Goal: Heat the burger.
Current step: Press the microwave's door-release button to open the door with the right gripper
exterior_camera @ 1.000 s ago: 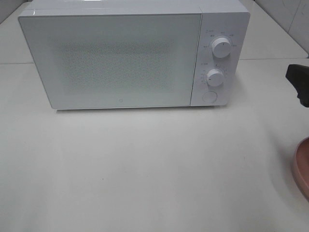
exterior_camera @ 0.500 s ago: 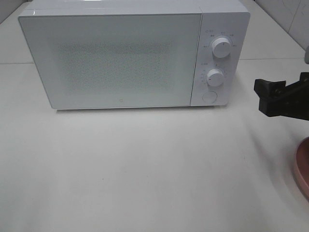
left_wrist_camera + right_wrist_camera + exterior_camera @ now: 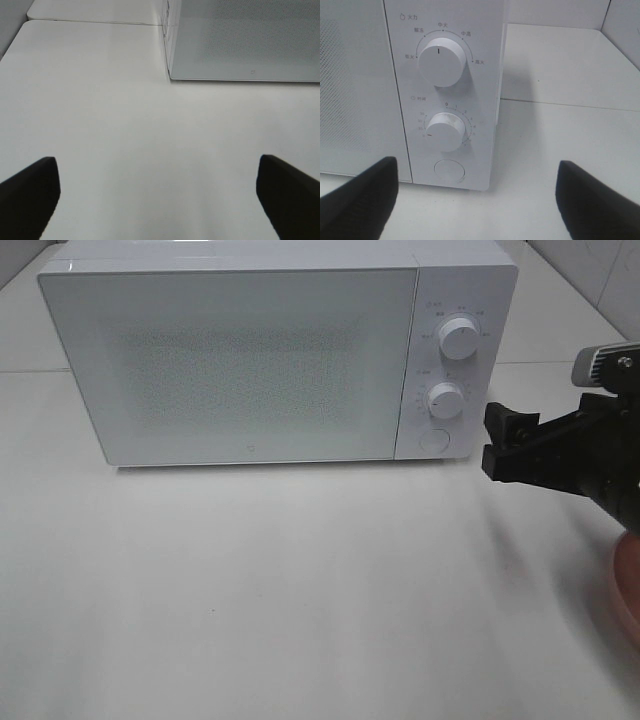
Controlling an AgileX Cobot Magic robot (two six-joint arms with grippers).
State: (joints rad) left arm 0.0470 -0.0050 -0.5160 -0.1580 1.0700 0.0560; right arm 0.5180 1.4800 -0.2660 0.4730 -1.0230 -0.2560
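We see the right tool [image 3: 497, 443] hovering wide open and empty, just right of the microwave [image 3: 250, 360] panel. The left tool [image 3: 157, 195] is also wide and empty, over the desk [image 3: 300, 590] near the microwave's left front corner. The door [image 3: 230, 430] is shut. No burger shows anywhere, only the edge of a pink plate [image 3: 631, 590] under the right arm, so we can't tell if the burger is inside or off frame. We judge the step is reaching the panel, likely the round button [image 3: 449, 170] below the timer knob [image 3: 445, 131], to pop the door. To do it well, narrow the jaws first and set one fingertip square on the button. Push straight in, and don't nudge the timer knob or shove the microwave back.
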